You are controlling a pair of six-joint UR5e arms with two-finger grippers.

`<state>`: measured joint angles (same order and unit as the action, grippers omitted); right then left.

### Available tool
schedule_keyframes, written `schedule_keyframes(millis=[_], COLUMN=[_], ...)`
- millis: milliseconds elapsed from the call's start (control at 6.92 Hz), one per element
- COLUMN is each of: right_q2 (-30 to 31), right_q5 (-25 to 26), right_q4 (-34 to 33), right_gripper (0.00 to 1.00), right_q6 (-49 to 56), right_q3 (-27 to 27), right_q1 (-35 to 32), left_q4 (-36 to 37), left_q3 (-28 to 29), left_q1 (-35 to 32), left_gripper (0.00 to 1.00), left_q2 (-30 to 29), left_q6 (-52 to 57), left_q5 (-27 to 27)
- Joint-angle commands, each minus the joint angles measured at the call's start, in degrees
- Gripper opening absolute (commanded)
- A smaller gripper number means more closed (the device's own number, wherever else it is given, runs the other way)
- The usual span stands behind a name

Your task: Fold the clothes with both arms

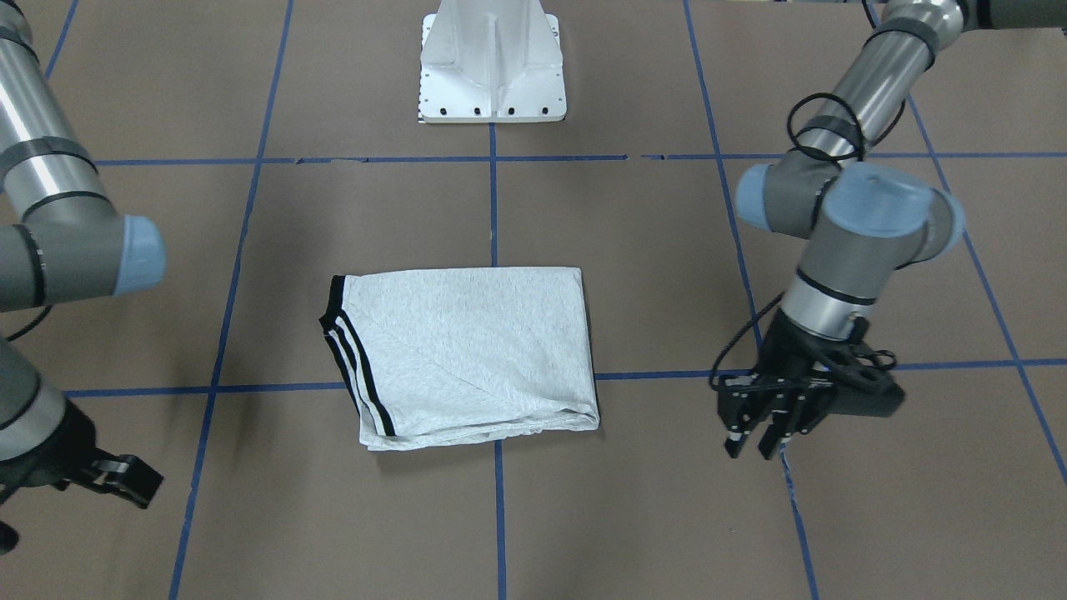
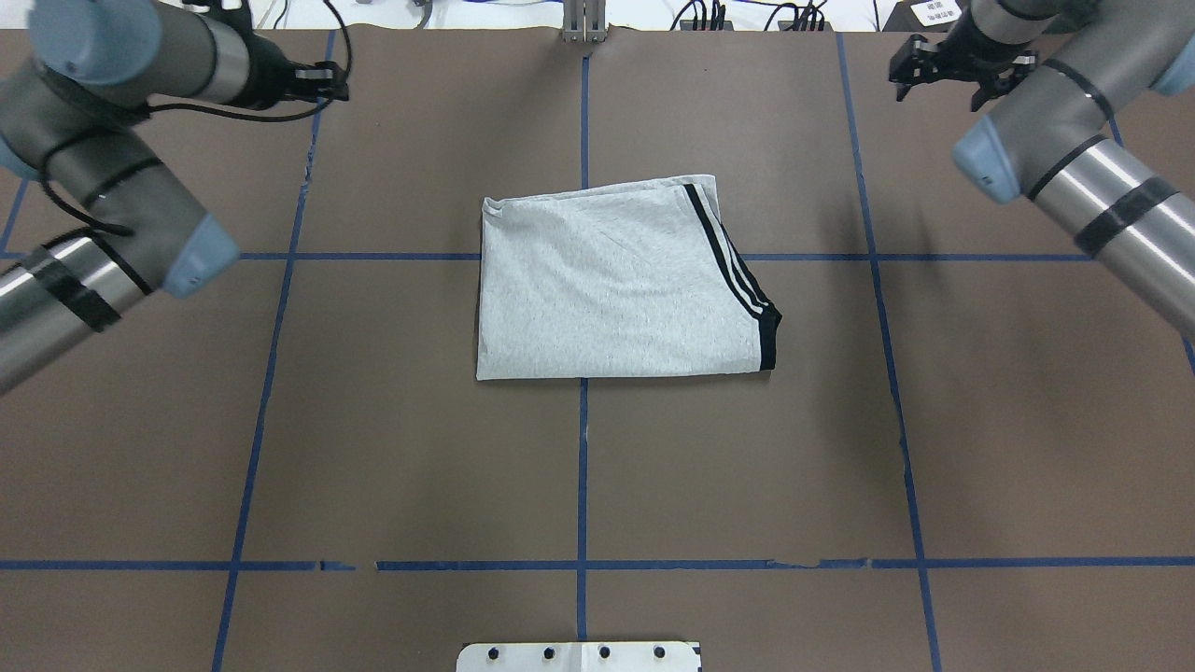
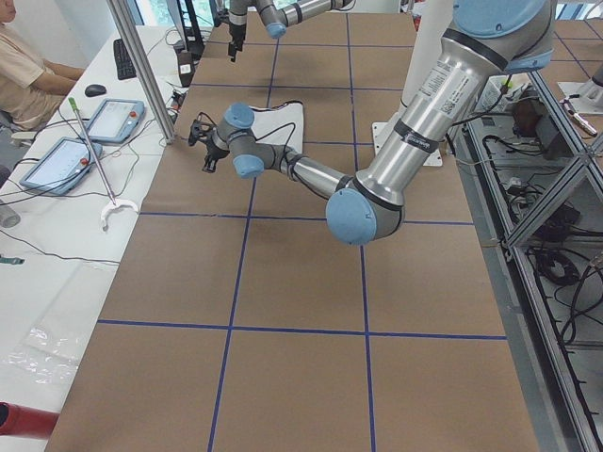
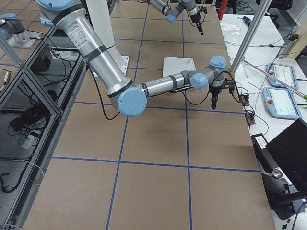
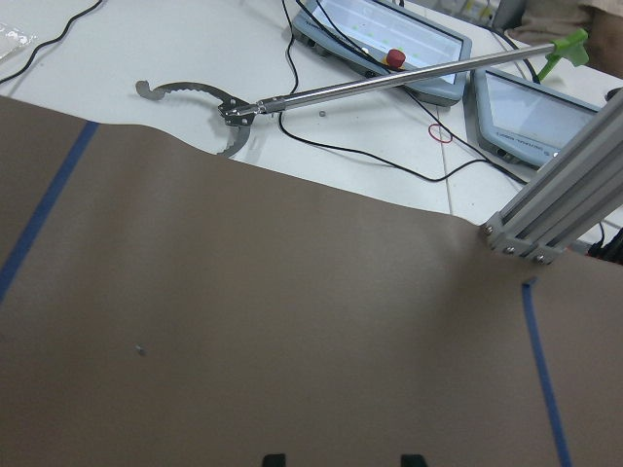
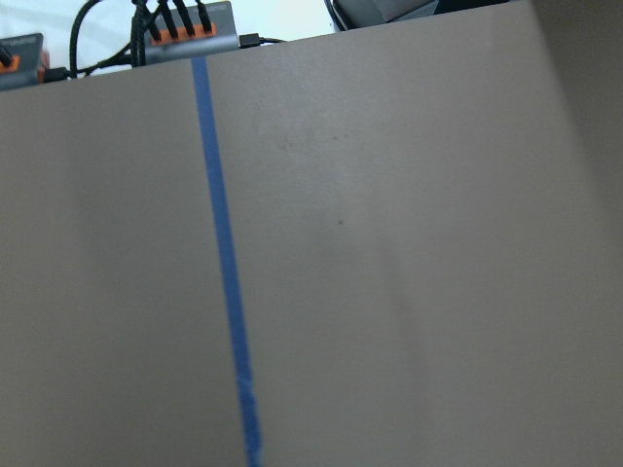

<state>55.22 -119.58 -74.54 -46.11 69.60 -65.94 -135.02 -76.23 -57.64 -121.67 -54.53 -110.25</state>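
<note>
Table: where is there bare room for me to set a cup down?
The widest bare stretch lies between the folded T-shirt and the white pedestal. The squares either side of the T-shirt are bare too. Crowded: the corners far from the pedestal, where the left end effector and right end effector hang.

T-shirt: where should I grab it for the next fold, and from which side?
Probably the striped sleeve edge of the T-shirt, from the robot's right: its layers jut out there, while the opposite edge looks like a closed, flat fold.
</note>
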Motion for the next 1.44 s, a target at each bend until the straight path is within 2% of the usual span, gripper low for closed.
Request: schedule_keyframes(millis=[0, 144, 289, 433, 578, 722, 866, 1155, 1300], right_q2=[5.4, 9.5, 11.4, 12.8, 13.6, 14.3, 16.2, 16.5, 17.5], right_q5=[-7.6, -11.9, -12.9, -13.0, -13.6, -15.4, -15.9, -15.3, -15.6], right_q4=[-0.7, -0.6, -1.8, -3.9, -6.0, -7.8, -8.8, -14.6, -14.7], right_gripper=[1.0, 1.0, 1.0, 1.0, 1.0, 1.0, 1.0, 1.0, 1.0], right_q6=[17.7, 22.9, 25.3, 28.9, 33.4, 35.4, 35.4, 39.7, 40.9], right_q3=[0.5, 2.4, 4.1, 4.5, 4.5, 5.1, 7.9, 8.7, 8.9], right_q1=[-9.6, -12.3, -14.3, -14.1, -14.8, -15.0, -14.9, -15.6, -15.6], left_q4=[1.0, 7.8, 15.2, 23.6, 28.9, 34.2, 34.6, 33.9, 34.2], left_q3=[-0.6, -1.4, -3.5, -4.4, -3.9, -3.5, -3.7, -4.3, -5.6], left_q1=[-11.4, -16.2, -19.1, -22.7, -29.0, -30.0, -29.9, -29.4, -29.5], left_gripper=[0.46, 0.46, 0.46, 0.46, 0.46, 0.49, 0.55, 1.0, 1.0], left_q2=[6.1, 6.6, 8.2, 9.5, 9.5, 10.0, 10.8, 13.6, 14.6], left_q6=[19.4, 28.1, 37.4, 42.2, 50.3, 57.9, 58.7, 58.5, 58.1], left_q5=[-14.3, -20.6, -22.8, -22.8, -22.6, -22.7, -23.2, -23.4, -23.3])
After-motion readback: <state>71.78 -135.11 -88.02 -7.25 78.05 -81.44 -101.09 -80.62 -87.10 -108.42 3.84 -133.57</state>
